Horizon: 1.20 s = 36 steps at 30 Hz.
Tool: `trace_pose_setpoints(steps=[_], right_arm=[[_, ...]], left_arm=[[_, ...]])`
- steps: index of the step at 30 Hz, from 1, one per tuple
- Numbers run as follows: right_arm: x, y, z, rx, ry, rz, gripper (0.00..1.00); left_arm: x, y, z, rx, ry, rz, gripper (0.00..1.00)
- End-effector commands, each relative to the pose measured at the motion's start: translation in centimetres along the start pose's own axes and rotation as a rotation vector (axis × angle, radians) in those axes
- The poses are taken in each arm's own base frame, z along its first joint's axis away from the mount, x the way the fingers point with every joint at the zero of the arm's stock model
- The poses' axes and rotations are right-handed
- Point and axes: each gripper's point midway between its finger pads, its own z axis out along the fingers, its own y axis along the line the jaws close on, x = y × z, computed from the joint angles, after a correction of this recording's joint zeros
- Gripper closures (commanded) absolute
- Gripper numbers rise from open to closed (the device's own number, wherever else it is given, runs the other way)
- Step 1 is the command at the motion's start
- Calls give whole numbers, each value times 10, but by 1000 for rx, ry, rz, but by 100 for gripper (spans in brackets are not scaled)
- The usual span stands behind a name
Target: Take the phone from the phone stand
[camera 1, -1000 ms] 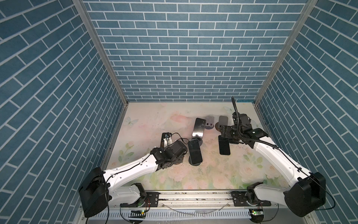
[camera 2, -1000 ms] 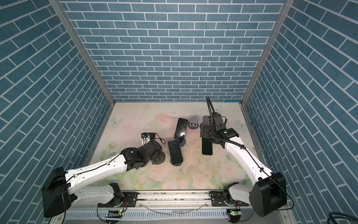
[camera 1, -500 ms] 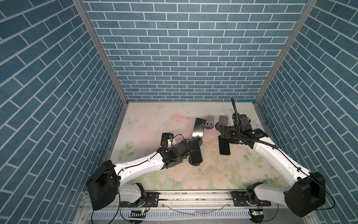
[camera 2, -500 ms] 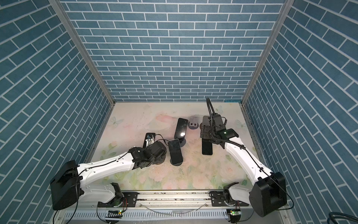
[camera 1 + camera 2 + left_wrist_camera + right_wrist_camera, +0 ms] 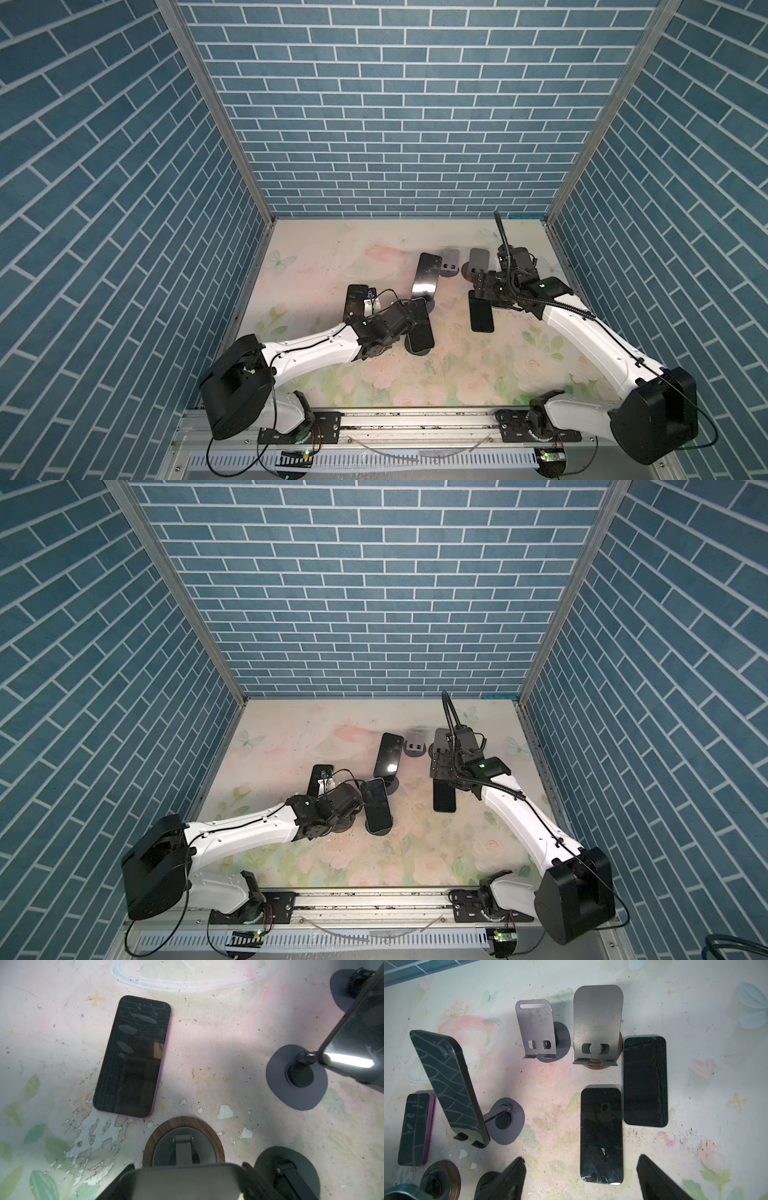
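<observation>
In the left wrist view the upper end of a grey phone (image 5: 182, 1182) fills the space between my left gripper's (image 5: 187, 1176) dark fingers (image 5: 124, 1174), which are closing on its two sides. Just beyond it are the stand's hinge arm and its wood-rimmed round base (image 5: 184, 1142). In both top views the left gripper (image 5: 401, 320) (image 5: 347, 800) covers this phone and most of the phone stand (image 5: 340, 827). My right gripper (image 5: 581, 1180) hangs open above the table at the right (image 5: 484, 286), holding nothing.
Beside the left gripper another phone (image 5: 419, 328) leans on a dark-based stand. A tall phone (image 5: 427, 274) on a stand and two bare stands (image 5: 536, 1030) (image 5: 598, 1024) are further back. A purple-edged phone (image 5: 133, 1055) and two dark phones (image 5: 601, 1134) (image 5: 644, 1080) lie flat.
My left arm has reached further in toward the middle, and its gripper has gone from wide open to closing on the grey phone. The right arm has not moved.
</observation>
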Motion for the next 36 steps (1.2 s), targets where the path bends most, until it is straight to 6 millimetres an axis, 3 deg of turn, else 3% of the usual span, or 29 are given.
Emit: trace_pose_setpoints(steps=[1, 10, 18, 26, 36], right_arm=[[10, -7, 5, 29, 17, -19, 15], [13, -9, 5, 38, 22, -21, 15], [12, -9, 4, 37, 17, -19, 14], [11, -6, 7, 25, 21, -6, 15], [10, -7, 6, 37, 24, -9, 15]], left_arm=[[2, -1, 3, 0, -8, 6, 30], [-4, -3, -5, 26, -29, 33, 46], [-39, 12, -43, 42, -154, 25, 46], [-70, 61, -69, -104, -244, 36, 46], [-92, 125, -53, -163, -212, -103, 45]])
